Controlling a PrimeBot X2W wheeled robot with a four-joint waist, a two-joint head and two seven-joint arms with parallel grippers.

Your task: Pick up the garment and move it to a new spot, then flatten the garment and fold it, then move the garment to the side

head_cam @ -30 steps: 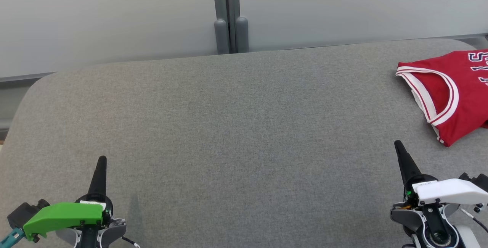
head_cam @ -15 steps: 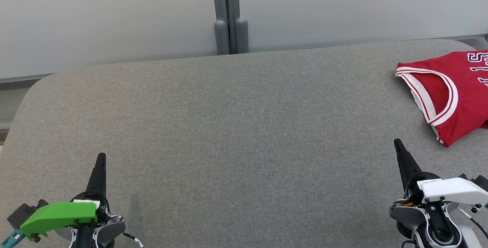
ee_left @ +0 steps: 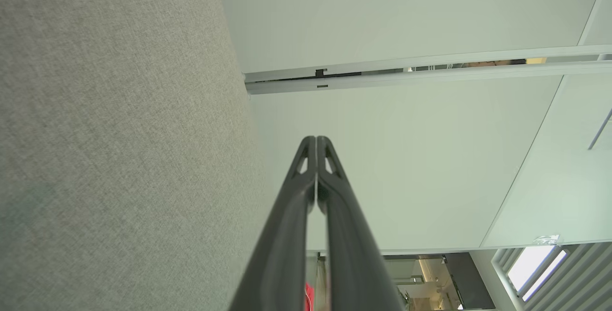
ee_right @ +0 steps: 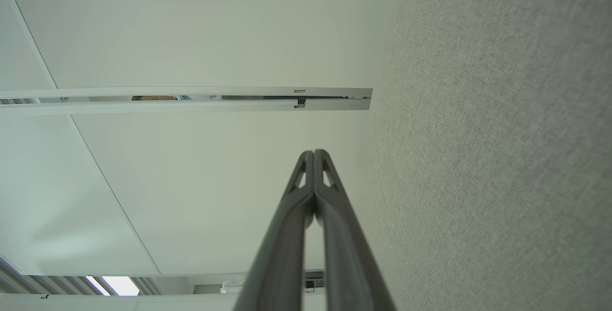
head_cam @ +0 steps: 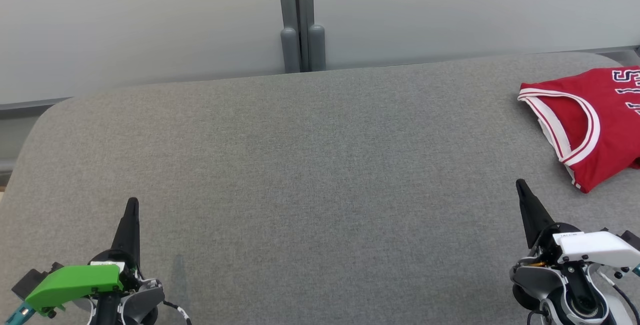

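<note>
Jersey (head_cam: 595, 125) at your 2 o'clock near table (head_cam: 300, 165) edge; middle open. Wrist views: left gripper (ee_left: 316, 139), right gripper (ee_right: 313, 153) pinched closed, empty.

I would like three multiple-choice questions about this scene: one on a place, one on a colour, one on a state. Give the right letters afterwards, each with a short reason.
1. Where on the grey fabric-covered table does the jersey lie?
A) near its left edge
B) at its far right
C) in the middle

2. What colour is the jersey's cloth?
A) blue
B) green
C) red

3. How are the left tool and the right tool?
A) both shut and empty
B) both wide open
C) one gripping the jersey

Answers:
1 B: it lies at the head view's right edge.
2 C: red cloth with white trim.
3 A: each wrist view shows the fingers pressed together on nothing.
</note>
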